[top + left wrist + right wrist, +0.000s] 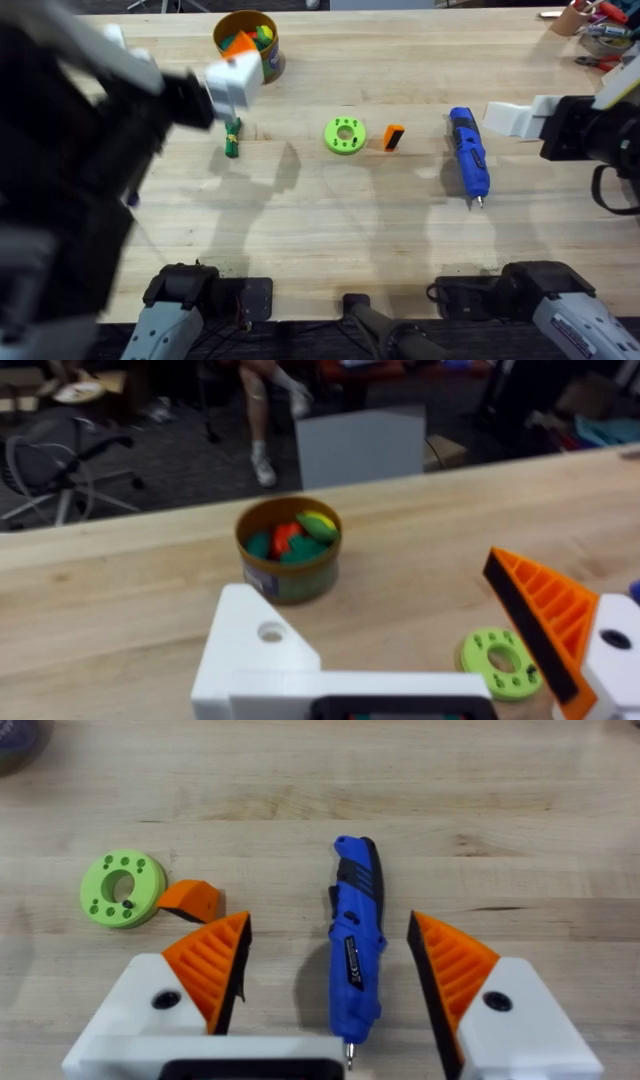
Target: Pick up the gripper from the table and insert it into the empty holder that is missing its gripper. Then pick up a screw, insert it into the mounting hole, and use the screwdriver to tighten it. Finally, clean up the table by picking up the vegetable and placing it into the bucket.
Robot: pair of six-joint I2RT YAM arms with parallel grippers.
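The table is pale wood with fine grain lines. The screwdriver is bright blue with black grip patches and a silver tip, the disc lime green, the wedge orange with a black side, and the vegetable dark green. The bucket is yellow-orange with a greenish band, holding green, orange and yellow pieces; the right gripper is white with orange ribbed pads.
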